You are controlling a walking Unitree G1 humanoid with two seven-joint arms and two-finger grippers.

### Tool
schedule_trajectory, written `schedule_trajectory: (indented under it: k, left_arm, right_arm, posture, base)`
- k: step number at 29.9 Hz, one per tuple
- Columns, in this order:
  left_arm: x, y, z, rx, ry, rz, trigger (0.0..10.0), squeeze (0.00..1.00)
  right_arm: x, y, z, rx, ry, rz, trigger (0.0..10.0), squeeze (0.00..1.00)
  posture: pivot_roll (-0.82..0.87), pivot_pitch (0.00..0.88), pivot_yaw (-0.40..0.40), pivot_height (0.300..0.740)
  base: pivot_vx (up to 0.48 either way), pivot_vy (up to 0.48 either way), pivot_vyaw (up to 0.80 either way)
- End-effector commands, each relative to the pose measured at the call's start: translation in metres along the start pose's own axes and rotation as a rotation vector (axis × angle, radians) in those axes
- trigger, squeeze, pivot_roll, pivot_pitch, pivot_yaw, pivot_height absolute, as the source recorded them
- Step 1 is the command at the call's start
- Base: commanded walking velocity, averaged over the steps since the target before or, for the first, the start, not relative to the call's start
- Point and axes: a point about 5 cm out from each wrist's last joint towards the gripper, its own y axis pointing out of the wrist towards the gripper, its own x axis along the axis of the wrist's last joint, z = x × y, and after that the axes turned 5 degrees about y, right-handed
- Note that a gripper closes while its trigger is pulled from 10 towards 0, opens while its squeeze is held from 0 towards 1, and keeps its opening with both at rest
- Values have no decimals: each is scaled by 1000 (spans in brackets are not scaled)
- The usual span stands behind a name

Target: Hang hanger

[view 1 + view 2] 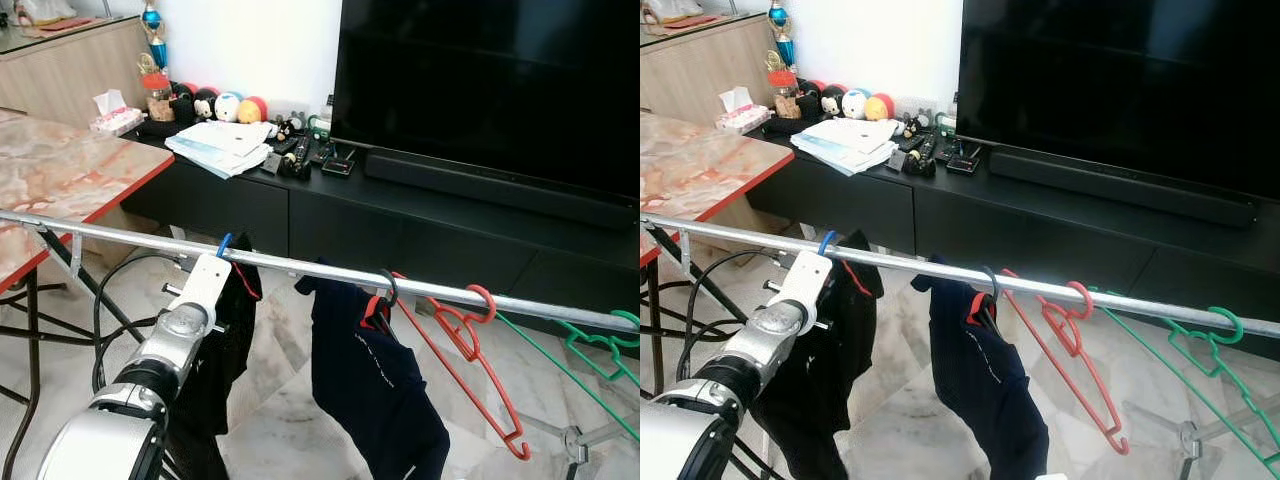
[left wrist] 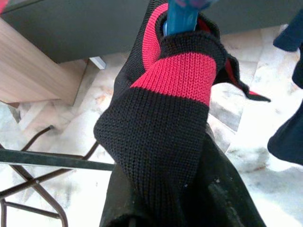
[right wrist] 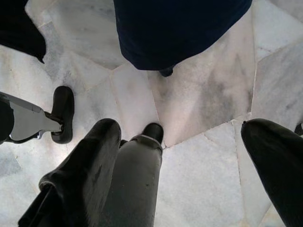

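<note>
- Television (image 1: 490, 90): standing at 1 o'clock on the black media cabinet (image 1: 400, 215).
- Metal rail (image 1: 300, 265): running across the head views from 9 to 3 o'clock, carrying everything hung.
- Black and red garment (image 2: 165, 142): hanging near 7 o'clock on the blue hanger (image 1: 224, 243), whose hook is sitting over the rail.
- Navy garment (image 1: 375, 380): hanging at 6 o'clock.
- Red hanger (image 1: 465, 330) and green hanger (image 1: 590, 345): hanging bare toward 4 o'clock.
- Left gripper (image 1: 225, 275): reaching up beside the blue hook; clenched or released, I cannot tell.
- Right gripper (image 3: 189, 156): hanging released over the marble floor (image 3: 208, 99).
- Handling note: probably best confirming the hook is seating fully over the rail, then easing away downward without dragging the fabric.
</note>
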Motion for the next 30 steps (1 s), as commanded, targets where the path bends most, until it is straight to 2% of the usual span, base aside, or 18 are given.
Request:
schedule_trajectory:
  k: [1, 9, 11, 12, 13, 18, 19, 20, 21, 28, 30]
  left_arm:
    - [8, 1, 0, 7, 22, -16, 10000, 0]
    - [-1, 0, -13, -21, 35, 17, 10000, 0]
    - [-17, -2, -24, -40, 15, 69, 10000, 0]
    - [-17, -2, -24, -40, 15, 69, 10000, 0]
    - [-24, -4, -30, -53, -17, 86, 10000, 0]
    - [-31, -6, -35, -39, -58, 77, 10000, 0]
    - [-29, -7, -35, -26, -100, 55, 10000, 43]
    - [-27, -7, -34, -15, -129, 28, 10000, 706]
    - [-26, -7, -33, -1, -130, 15, 10000, 1000]
    - [-17, -7, -26, 33, -172, -58, 10000, 1000]
    - [-11, -7, -20, 54, -194, -114, 10000, 1000]
  right_arm:
    - [0, -1, -4, -10, -13, 7, 10000, 0]
    - [-2, -1, -5, -12, -22, 14, 10000, 0]
    - [-4, -1, -5, -13, -21, 16, 10000, 0]
    - [-4, -1, -5, -13, -21, 16, 10000, 0]
    - [-4, -1, -4, -12, -20, 17, 10000, 0]
    - [-4, -1, -4, -13, -19, 16, 10000, 0]
    - [-5, -1, -4, -13, -20, 16, 10000, 0]
    - [-5, -1, -4, -12, -21, 16, 10000, 0]
    - [-5, -1, -3, -11, -23, 16, 10000, 0]
    - [-5, -1, -3, -10, -22, 15, 10000, 0]
    - [-5, -1, -3, -10, -25, 16, 10000, 0]
  posture:
    - [-12, 49, -33, 740]
    - [-14, 47, -34, 740]
    - [-17, 41, -30, 740]
    - [-17, 41, -30, 740]
    - [-16, 39, -30, 740]
    - [-13, 35, -28, 740]
    - [-10, 29, -28, 740]
    - [-9, 28, -28, 740]
    - [-8, 25, -27, 740]
    - [-2, 15, -24, 740]
    - [14, 9, -25, 740]
  base:
    - [0, 0, 0]
    - [0, 0, 0]
    - [0, 0, 0]
    - [0, 0, 0]
    - [0, 0, 0]
    - [0, 0, 0]
    - [0, 0, 0]
    - [0, 0, 0]
    - [0, 0, 0]
    - [0, 0, 0]
    - [0, 0, 0]
